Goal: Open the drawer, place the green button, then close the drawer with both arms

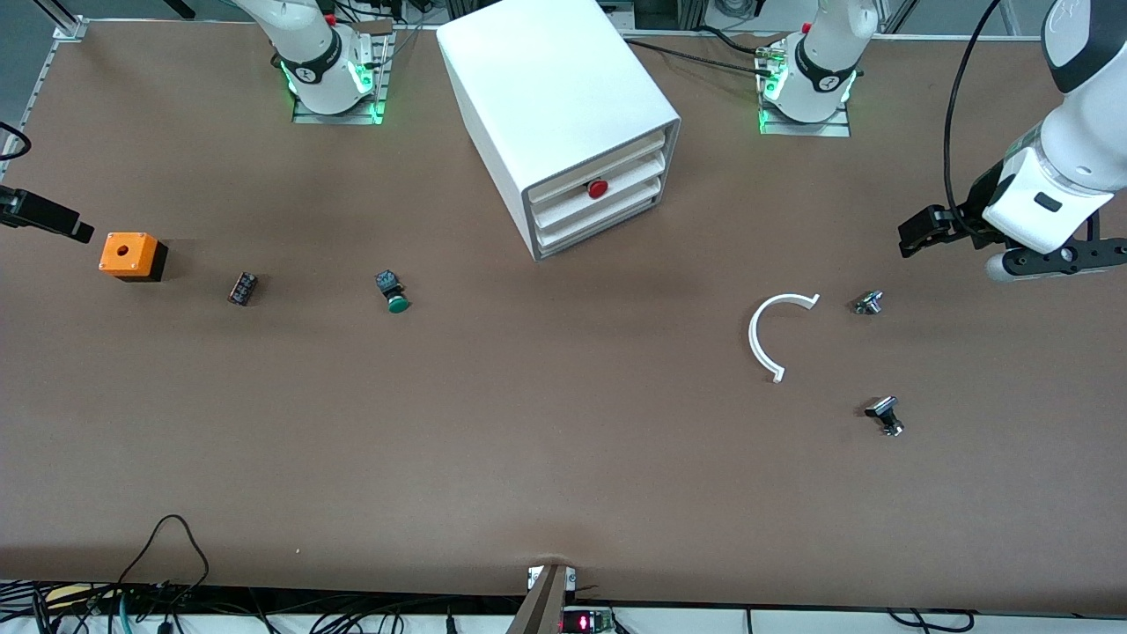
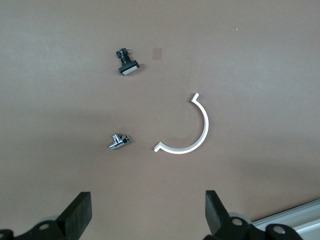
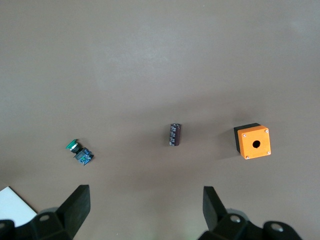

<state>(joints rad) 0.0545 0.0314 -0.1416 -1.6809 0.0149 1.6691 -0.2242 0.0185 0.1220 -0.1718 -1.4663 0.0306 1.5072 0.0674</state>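
Drawer (image 1: 599, 231) shut, button (image 1: 393, 292) loose on tabletop (image 1: 563, 458). Left gripper (image 2: 147, 212) and right gripper (image 3: 146, 210) both open, empty, hovering. Risk: grabbing red-knobbed middle drawer (image 1: 595, 198) instead; button rolling away.

- A robotics lab, by the look of it.
- Two white arms (image 1: 304, 53) (image 1: 1070, 132) stand bolted on metal base plates lit green, along one edge of a wide brown table (image 1: 528, 440).
- Loose cables (image 1: 167, 563) run along the table's near edge.
- A small board with a red display (image 1: 585, 622), probably electronics, sits there.
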